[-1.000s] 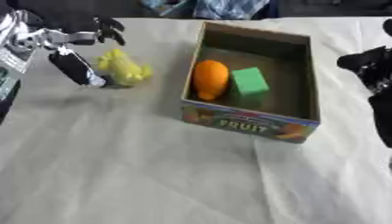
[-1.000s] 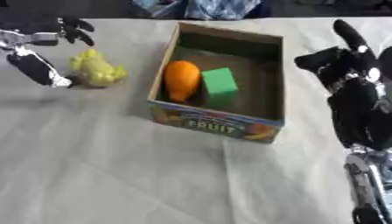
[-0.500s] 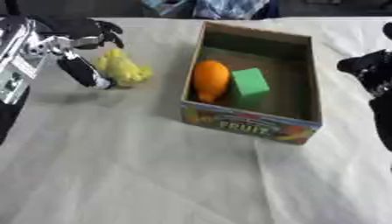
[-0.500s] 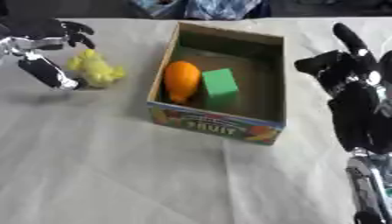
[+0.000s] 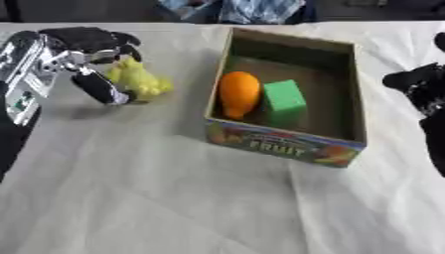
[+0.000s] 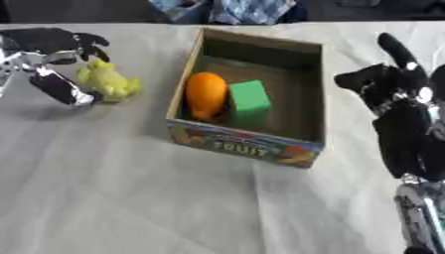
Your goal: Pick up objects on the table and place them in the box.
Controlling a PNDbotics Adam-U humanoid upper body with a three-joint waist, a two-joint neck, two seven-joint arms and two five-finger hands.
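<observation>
Bench covered in a creased white cloth, carrying all items. Open cardboard box with a colourful printed front reading "FRUIT", standing at centre, slightly askew. Contents of the box: one orange oval fruit-shaped object lying against the left inner wall; one green cube-shaped block just beside it on its right, the two touching or nearly so. Outside the box, to its left and apart from its wall: one lumpy yellow object resting on the cloth. Left hand, black fingers on a silver arm, reaching in from the left edge; its dark fingers arch over the top of the yellow object and its thumb stands down on the near-left side of it, so the hand is partly closed about the object without a visible clamp; whether any finger actually touches it cannot be told. Right hand, black, at the right edge beside the box, apart from it, fingers relaxed and pointing upward, holding nothing. Dark and blue-patterned fabric beyond the far edge of the bench.
</observation>
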